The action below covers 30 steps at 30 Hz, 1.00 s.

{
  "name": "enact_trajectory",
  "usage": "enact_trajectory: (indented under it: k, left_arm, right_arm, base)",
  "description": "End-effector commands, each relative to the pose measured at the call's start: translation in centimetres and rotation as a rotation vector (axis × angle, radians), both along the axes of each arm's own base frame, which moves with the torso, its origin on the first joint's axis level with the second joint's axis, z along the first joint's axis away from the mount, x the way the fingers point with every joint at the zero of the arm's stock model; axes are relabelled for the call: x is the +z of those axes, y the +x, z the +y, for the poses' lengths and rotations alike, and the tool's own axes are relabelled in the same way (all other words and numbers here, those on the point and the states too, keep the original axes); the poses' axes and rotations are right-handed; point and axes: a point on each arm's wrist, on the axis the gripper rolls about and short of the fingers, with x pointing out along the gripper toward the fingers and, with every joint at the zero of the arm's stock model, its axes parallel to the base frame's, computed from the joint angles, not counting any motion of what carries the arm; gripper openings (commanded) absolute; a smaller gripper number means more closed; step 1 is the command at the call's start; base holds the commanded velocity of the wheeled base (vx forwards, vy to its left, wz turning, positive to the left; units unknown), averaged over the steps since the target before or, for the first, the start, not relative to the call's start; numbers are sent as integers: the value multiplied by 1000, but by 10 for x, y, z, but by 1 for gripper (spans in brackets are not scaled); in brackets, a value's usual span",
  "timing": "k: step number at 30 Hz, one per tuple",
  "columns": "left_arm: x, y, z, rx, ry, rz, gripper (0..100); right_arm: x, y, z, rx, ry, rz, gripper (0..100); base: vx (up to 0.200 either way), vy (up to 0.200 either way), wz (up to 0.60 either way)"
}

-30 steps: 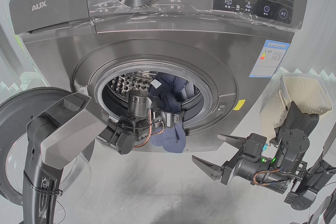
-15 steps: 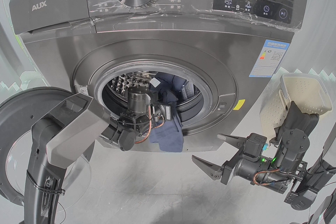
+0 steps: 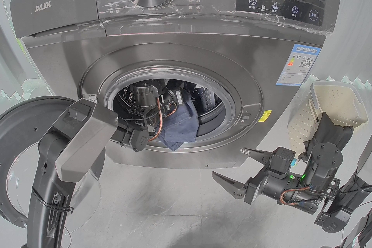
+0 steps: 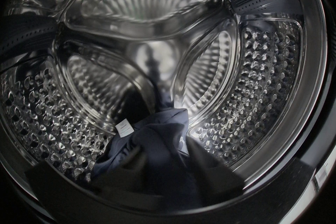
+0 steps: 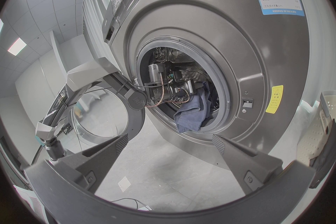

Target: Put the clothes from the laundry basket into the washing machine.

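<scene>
The main risk is letting go too early. A good part of the navy blue fabric garment (image 3: 181,125) hangs out over the lower lip of the round door opening (image 3: 217,78) of the grey metal front-loading washing machine (image 3: 217,49). If it is released here, I judge that the weight of that tail could drag the whole piece back out onto the floor, or leave a fold across the lip where the door would trap it. A second hazard is the exposed orange cable (image 3: 158,121) on the left wrist, which sits close to the opening's rim and could snag there.

The left gripper (image 4: 168,130) is just inside the opening. Its dark fingers (image 4: 213,168) seem drawn together on a bunched ridge of the garment, though cloth covers the tips, so the hold is a reading, not a certainty. Beyond the fingers, the garment's inner part lies low in the perforated steel drum (image 4: 266,70), with a small white label (image 4: 125,129) showing.

Outside and lower right of the opening, the right gripper (image 3: 228,163) hangs with its fingers spread wide, holding and touching nothing. The round glass-fronted door (image 3: 19,152) stands swung open to the left of the opening. The cream perforated plastic laundry basket (image 3: 341,101) sits to the right, beside the machine.
</scene>
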Motion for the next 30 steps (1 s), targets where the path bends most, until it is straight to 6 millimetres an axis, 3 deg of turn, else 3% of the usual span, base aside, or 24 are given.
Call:
enact_trajectory:
  k: [1,6,8,16,20,21,27,30]
  left_arm:
    - [-14,-6,-2,-15,19,50,100]
    - [-15,-28,-4,-80,62,128,100]
    - [-24,-53,-4,-173,108,220,100]
    - [-36,-58,-5,-197,153,239,100]
    - [-52,-54,-3,-189,190,257,100]
    - [-54,-55,-3,-191,199,261,0]
    - [-58,-53,-4,-192,209,271,0]
    - [-50,-47,-7,-183,193,240,0]
  right_arm:
    - [-1,0,0,0,-1,1,100]
    - [0,0,0,0,-1,1,100]
    - [-1,0,0,1,-2,2,100]
    - [-1,0,0,1,-2,2,100]
    - [0,0,0,1,0,0,100]
    - [0,0,0,1,0,0,100]
    - [0,1,1,1,2,-2,100]
    - [0,1,1,1,2,-2,100]
  base:
    - [0,0,0]
    - [0,0,0]
    - [0,0,0]
    - [0,0,0]
    - [0,0,0]
    - [0,0,0]
    - [0,0,0]
    - [0,0,0]
